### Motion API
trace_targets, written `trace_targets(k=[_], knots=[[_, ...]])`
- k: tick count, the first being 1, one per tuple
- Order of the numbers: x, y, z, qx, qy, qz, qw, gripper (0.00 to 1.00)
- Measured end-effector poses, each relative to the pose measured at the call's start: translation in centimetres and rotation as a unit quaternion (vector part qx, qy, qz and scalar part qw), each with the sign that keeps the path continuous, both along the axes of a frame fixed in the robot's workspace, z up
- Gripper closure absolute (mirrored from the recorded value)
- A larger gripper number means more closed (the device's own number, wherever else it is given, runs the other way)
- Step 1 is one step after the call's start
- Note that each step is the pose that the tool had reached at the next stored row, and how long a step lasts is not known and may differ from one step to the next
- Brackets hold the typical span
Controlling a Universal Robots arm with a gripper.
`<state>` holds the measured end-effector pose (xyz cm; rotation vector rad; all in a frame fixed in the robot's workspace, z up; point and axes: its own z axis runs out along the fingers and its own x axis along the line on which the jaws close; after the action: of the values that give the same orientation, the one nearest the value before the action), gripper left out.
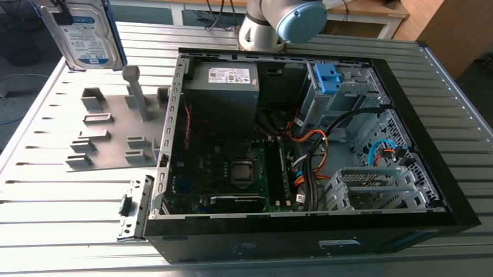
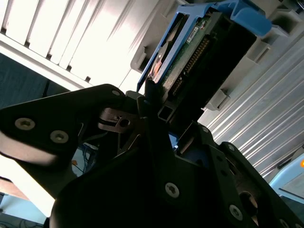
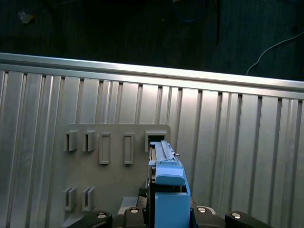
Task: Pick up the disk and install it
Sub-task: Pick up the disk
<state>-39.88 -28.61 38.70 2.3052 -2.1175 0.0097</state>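
The disk (image 1: 83, 34), a silver-grey drive with a blue-and-white label, stands on edge at the far left of the exterior view, above the grey holder plate (image 1: 108, 133). My gripper (image 2: 164, 111) is shut on it: in the second wrist view the black fingers (image 2: 153, 102) clamp the drive's end, with its blue bracket (image 2: 237, 14) and circuit board edge beyond. In the first wrist view the disk's blue bracket (image 3: 168, 187) hangs over the slotted holder plate (image 3: 114, 175). A dark part of the gripper (image 1: 60, 12) shows at the disk's top edge.
An open black computer case (image 1: 431, 144) lies on the ribbed metal table (image 1: 62, 202). Inside are a grey power supply (image 1: 223, 86), the motherboard (image 1: 231, 167), cables, and a silver drive cage with a blue latch (image 1: 327, 78). The arm's base (image 1: 281, 23) stands behind the case.
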Motion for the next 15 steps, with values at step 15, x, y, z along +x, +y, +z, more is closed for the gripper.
trace_targets(k=[15], knots=[[0.00, 0.00, 0.63, 0.0006, 0.0000, 0.000, 1.00000, 0.63]])
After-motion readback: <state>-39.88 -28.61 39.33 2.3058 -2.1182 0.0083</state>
